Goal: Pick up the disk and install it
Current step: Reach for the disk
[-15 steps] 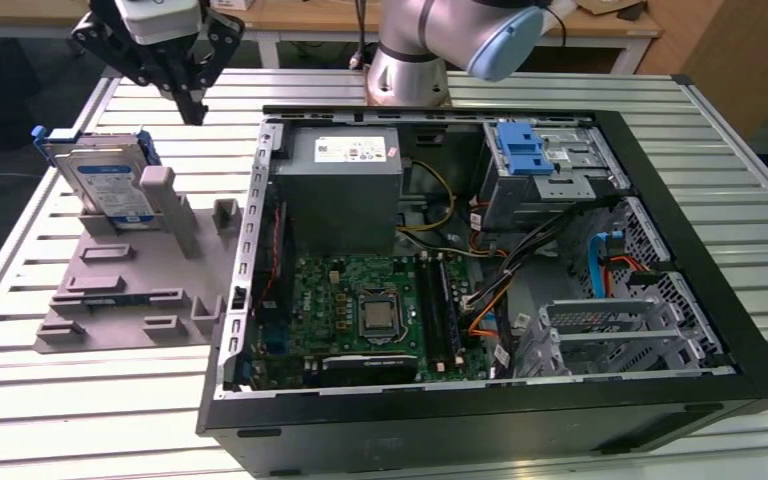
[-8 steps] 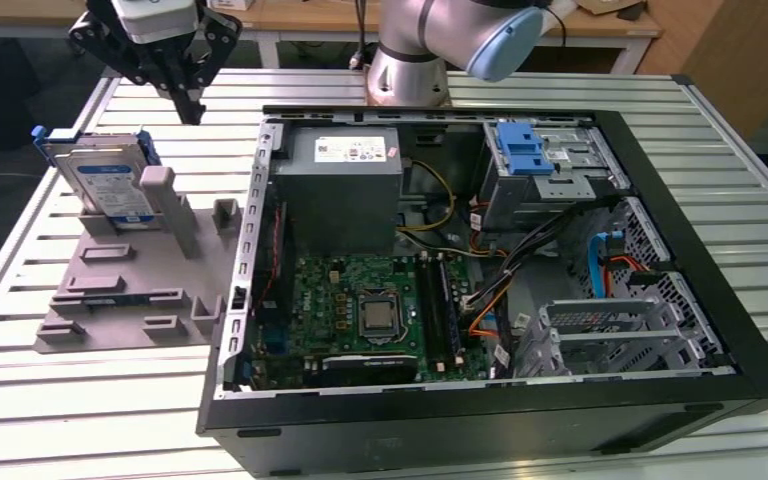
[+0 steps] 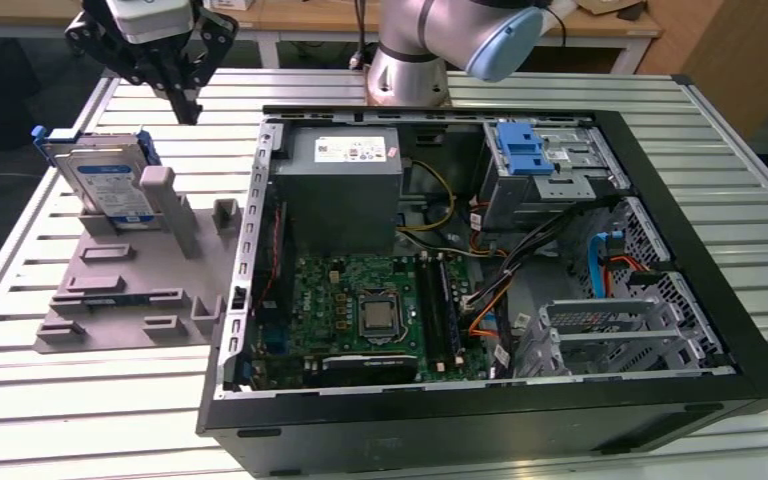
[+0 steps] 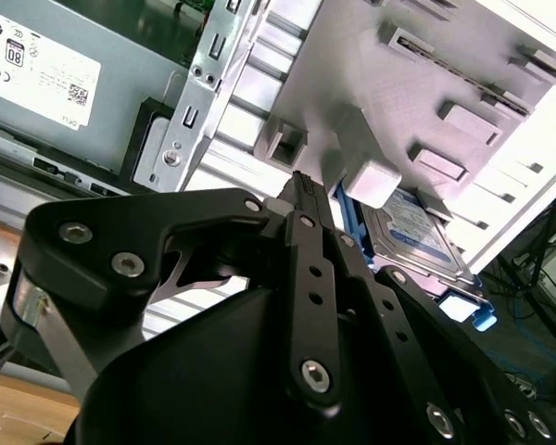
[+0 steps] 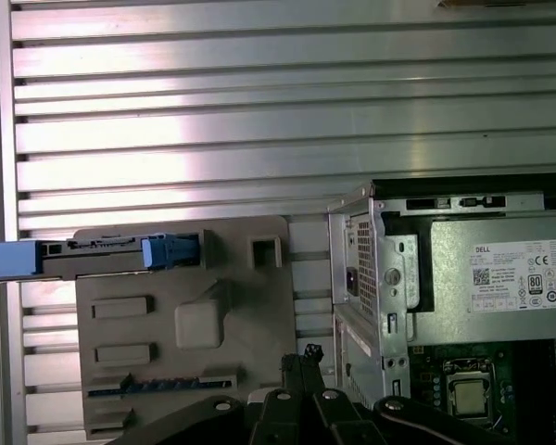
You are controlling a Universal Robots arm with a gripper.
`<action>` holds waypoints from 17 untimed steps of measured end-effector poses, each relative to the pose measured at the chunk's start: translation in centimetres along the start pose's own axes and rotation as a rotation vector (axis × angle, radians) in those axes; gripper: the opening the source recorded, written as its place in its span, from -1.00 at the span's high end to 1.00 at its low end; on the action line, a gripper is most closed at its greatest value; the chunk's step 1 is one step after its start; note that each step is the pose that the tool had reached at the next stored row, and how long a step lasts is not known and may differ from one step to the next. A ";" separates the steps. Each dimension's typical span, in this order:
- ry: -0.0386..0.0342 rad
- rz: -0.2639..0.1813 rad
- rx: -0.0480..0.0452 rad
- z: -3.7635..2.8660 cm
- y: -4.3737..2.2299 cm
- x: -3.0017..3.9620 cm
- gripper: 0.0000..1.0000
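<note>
The gripper point(image 3: 187, 110), clenched on nothing, hangs high at the far side; the disk point(image 3: 101, 180) stands on edge in the grey fixture point(image 3: 117, 300), below it and a little to the exterior view's left and nearer; its top edge runs left to right in that view.

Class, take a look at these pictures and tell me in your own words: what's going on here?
A robot arm's gripper hangs in the air with its fingers shut, holding nothing. It is near the disk but not touching it. The disk stands on edge in a grey holder on the slatted table, beside an open computer case. The disk has not yet been picked up or installed.
</note>
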State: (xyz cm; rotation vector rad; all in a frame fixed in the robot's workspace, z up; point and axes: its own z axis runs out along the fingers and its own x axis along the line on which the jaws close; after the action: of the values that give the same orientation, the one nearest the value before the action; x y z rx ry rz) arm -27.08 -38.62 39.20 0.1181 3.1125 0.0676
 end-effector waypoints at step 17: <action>0.0000 0.000 0.0000 -0.01 0.34 2.03 0.79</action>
State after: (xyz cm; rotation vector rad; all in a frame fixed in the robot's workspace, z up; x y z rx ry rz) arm -29.08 -38.13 39.18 0.1180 3.1125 0.0676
